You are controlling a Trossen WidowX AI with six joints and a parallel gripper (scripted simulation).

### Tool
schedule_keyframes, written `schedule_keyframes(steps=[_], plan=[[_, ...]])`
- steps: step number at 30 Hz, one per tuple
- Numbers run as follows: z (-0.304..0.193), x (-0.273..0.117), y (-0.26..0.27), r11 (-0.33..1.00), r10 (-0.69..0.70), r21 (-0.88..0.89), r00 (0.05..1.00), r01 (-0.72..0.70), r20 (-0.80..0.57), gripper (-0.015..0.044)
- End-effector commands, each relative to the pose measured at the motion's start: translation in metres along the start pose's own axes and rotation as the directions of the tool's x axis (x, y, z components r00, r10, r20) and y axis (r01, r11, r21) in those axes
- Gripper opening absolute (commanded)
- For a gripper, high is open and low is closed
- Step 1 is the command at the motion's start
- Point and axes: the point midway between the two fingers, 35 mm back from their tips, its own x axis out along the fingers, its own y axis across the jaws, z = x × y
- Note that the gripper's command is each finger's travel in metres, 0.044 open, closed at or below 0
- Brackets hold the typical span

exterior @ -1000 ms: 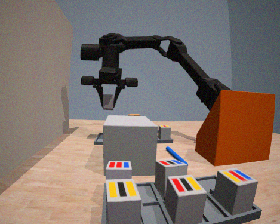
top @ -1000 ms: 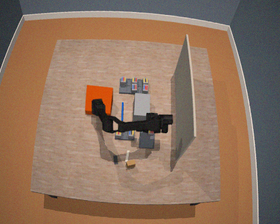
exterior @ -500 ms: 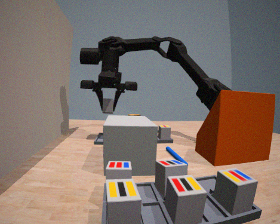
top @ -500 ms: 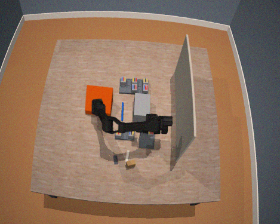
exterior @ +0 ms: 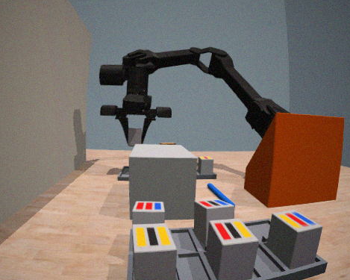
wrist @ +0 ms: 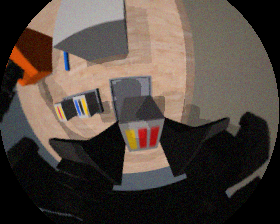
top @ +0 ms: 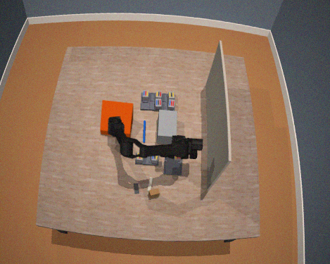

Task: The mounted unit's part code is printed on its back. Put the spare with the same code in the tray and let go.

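While clamping spare [wrist: 141, 133], end effector [exterior: 136, 131] hangs above tray [wrist: 133, 88], beside wall [top: 217, 112].

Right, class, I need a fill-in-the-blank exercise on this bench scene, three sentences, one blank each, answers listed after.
1. The gripper is shut on a small grey ____ with colored stripes.
2. In the wrist view, the stripes on that spare are yellow, red and ____.
3. The pen lying beside the large grey block is ____.

Answers: block; red; blue
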Motion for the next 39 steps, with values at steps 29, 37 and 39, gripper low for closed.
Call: schedule_keyframes(steps=[29, 37, 39], plan=[[-0.001, 0.028, 0.003, 1.0, 0.006, -0.002, 1.0, -0.006, 0.002, 0.0], [-0.001, 0.035, 0.004, 1.0, 0.007, -0.001, 1.0, -0.007, 0.002, 0.0], [-0.001, 0.036, 0.004, 1.0, 0.007, -0.001, 1.0, -0.007, 0.002, 0.0]])
